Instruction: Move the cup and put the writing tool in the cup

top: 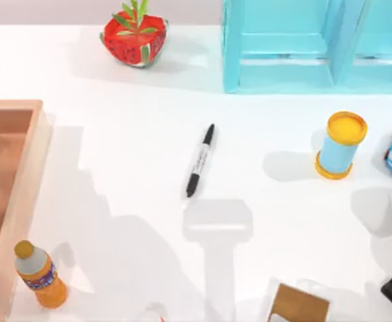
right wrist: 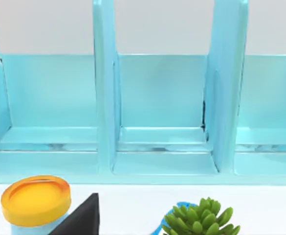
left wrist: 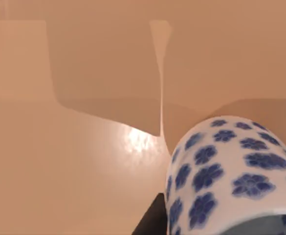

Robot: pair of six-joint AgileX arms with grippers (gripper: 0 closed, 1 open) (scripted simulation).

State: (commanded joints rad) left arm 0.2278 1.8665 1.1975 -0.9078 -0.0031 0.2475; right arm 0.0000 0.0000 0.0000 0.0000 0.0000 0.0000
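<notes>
Across the white table (top: 115, 168) you have one wooden tray (top: 28, 174) at the left edge and one blue shelf unit (top: 283, 60) at the back. Your left wrist view shows the cup (left wrist: 231, 171) close over the tray's floor, a dark fingertip (left wrist: 155, 220) touching it; whether the grip is closed, you cannot tell. One writing tool (top: 200, 161) lies mid-table, well apart.

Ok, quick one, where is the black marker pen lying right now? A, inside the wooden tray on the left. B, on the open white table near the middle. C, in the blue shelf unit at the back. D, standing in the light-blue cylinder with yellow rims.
B: in the top view the marker pen lies flat on the bare white table near the middle, apart from every other object.
</notes>
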